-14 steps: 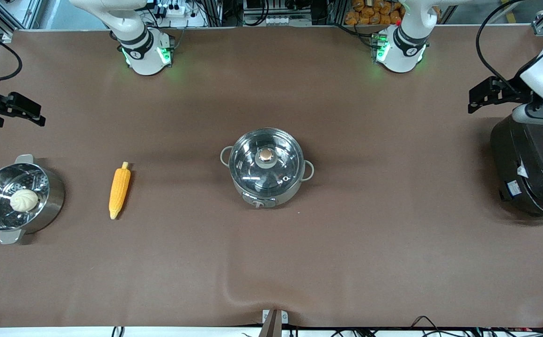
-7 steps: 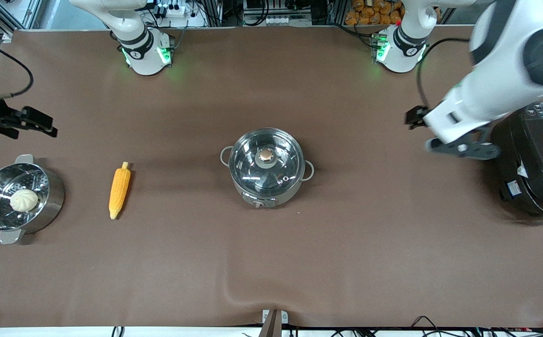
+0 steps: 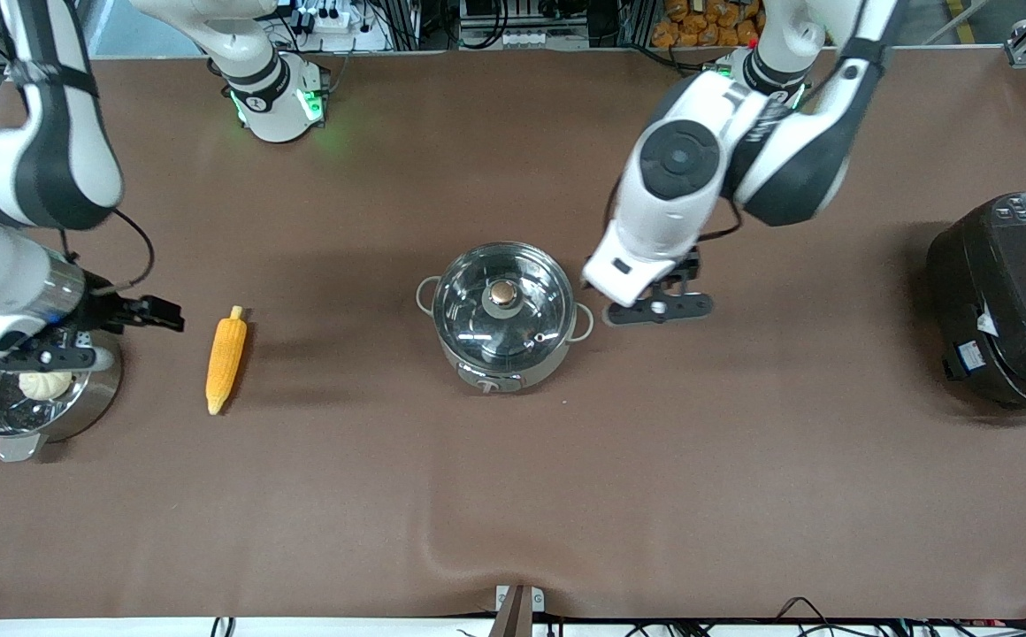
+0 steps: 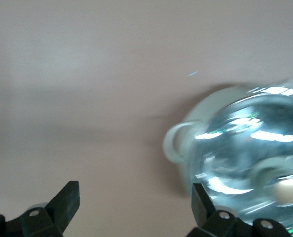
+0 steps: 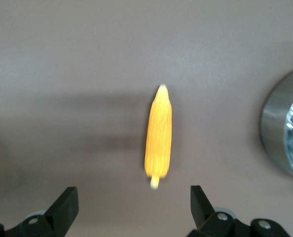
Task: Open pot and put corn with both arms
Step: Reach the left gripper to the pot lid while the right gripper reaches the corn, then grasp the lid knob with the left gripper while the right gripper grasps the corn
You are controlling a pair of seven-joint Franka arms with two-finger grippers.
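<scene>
The lidded steel pot [image 3: 503,316] is flanked by the wide-open left gripper [image 4: 131,205]; the ridged, tapered corn [image 3: 225,359] is approached by the wide-open right gripper [image 5: 134,207], a steamer pot [image 3: 88,402] just beside.

- The pot [image 4: 250,143] is blurred and cut by the left wrist view's edge.
- The steamer pot [image 3: 0,411] and bun [image 3: 44,384] are partly hidden, apparently under the right end effector [image 3: 80,345].

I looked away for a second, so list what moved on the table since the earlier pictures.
Both arms swung in from the table ends. The left gripper now hangs open beside the round shiny steel pot; the right gripper, open too, is over the steel steamer pot near the yellow-orange corn cob. Nothing was grasped. Pot, glass lid, corn and white bun stayed put.
</scene>
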